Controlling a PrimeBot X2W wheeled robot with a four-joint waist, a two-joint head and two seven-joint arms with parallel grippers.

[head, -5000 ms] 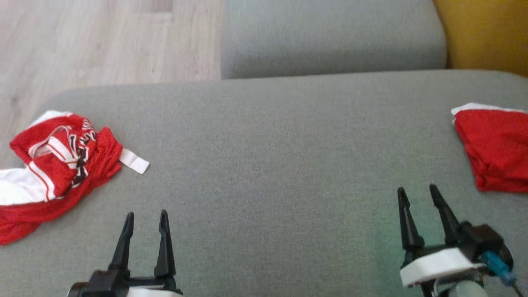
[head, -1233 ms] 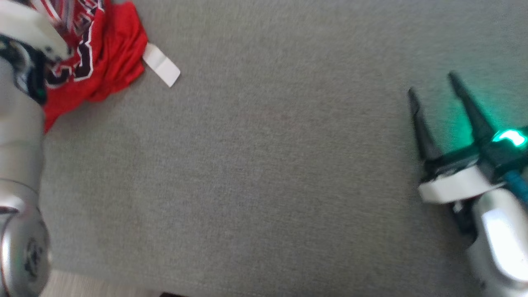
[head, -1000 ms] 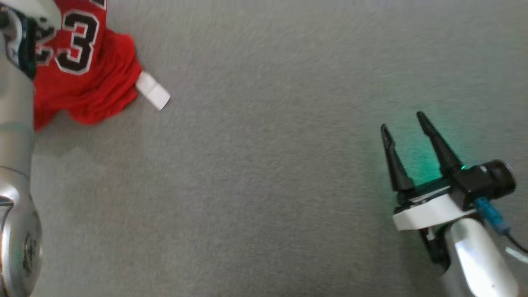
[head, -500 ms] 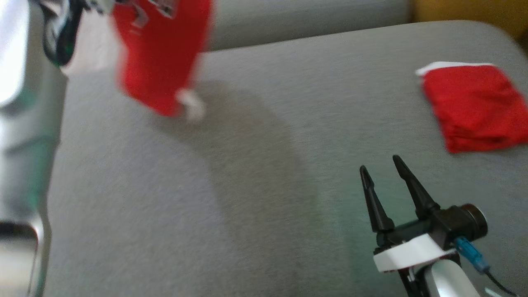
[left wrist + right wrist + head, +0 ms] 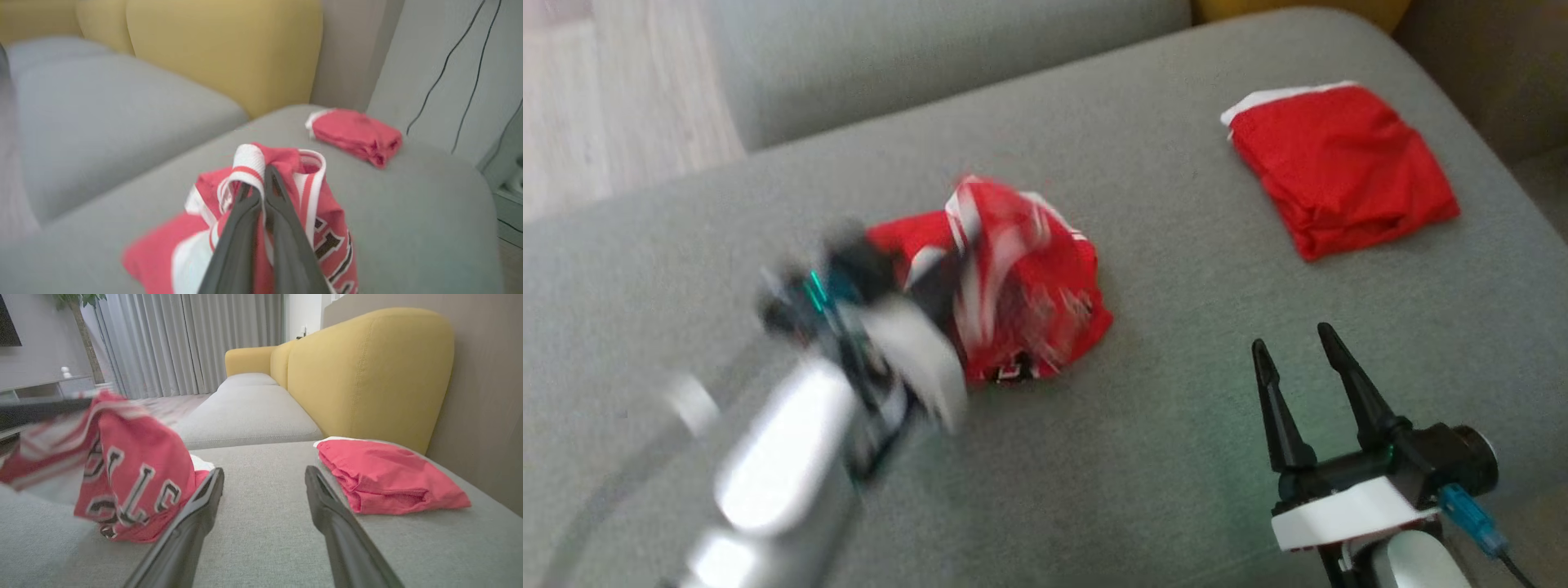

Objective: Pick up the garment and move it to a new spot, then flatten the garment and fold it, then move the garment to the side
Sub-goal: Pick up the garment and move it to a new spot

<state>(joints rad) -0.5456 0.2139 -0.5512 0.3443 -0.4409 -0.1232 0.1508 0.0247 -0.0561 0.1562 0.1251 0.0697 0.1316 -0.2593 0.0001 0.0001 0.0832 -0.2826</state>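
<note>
The garment (image 5: 1029,286) is a crumpled red jersey with white trim and black lettering, bunched near the middle of the grey sofa cushion (image 5: 1176,457). My left gripper (image 5: 257,181) is shut on a white-and-red trimmed edge of the garment (image 5: 322,212), holding that part up. In the head view the left arm (image 5: 792,441) is blurred and reaches in from the lower left. My right gripper (image 5: 1294,338) stands open at the lower right, nothing between its fingers, well to the right of the jersey. In the right wrist view the garment (image 5: 135,477) hangs left of the open right gripper (image 5: 264,471).
A folded red cloth (image 5: 1339,167) lies at the cushion's far right corner, also the folded red cloth (image 5: 384,477) just right of my right fingers. A yellow backrest (image 5: 367,367) rises behind it. A second grey cushion (image 5: 102,118) lies beyond, with wooden floor (image 5: 596,98) at far left.
My left gripper has lifted the jersey from the cushion's left edge and carried it rightward to the middle. The head camera has swung. The right gripper stays open.
</note>
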